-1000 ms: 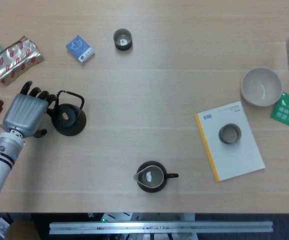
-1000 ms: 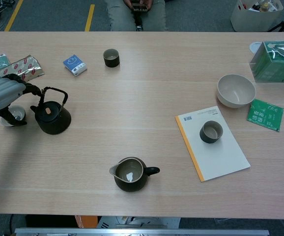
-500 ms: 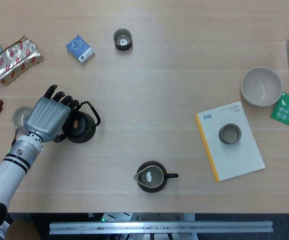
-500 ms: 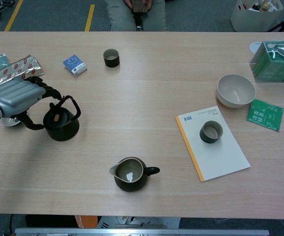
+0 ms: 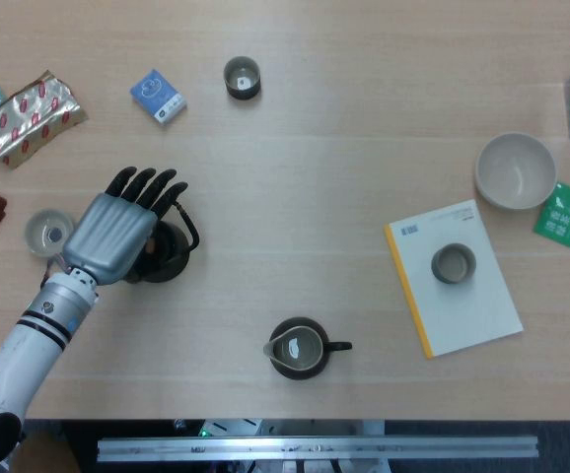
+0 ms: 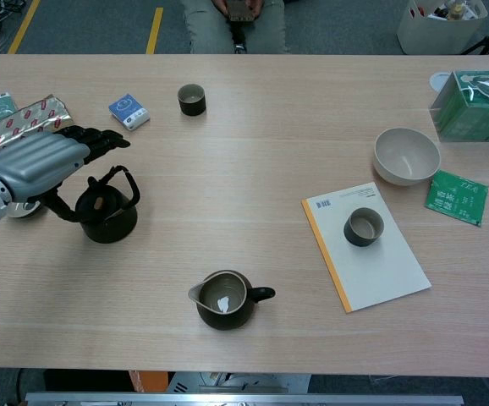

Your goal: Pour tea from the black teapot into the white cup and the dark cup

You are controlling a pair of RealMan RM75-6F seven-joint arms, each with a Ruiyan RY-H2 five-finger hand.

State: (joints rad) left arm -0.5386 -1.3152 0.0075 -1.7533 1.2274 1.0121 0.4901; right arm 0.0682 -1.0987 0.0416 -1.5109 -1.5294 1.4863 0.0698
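Black teapot [image 6: 107, 216] unlabelled; "TEA" on green packet [image 6: 456, 195].

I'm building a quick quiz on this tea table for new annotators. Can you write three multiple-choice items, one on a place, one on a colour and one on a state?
1. Where does the grey cup stand?
A. on the white booklet
B. inside the pale bowl
C. beside the blue packet

2. What colour is the strip down the booklet's left edge?
A. red
B. yellow
C. blue

3. What is the left robot hand doing?
A. lying flat on the table, far from everything
B. spread over the black teapot, which sits upright on the table
C. holding the teapot tipped over a cup

Answers:
1. A, the cup sits within the booklet's white cover.
2. B, the chest view shows a yellow band along that edge.
3. B, the black teapot stands level on the wood with the fingers extended above it.
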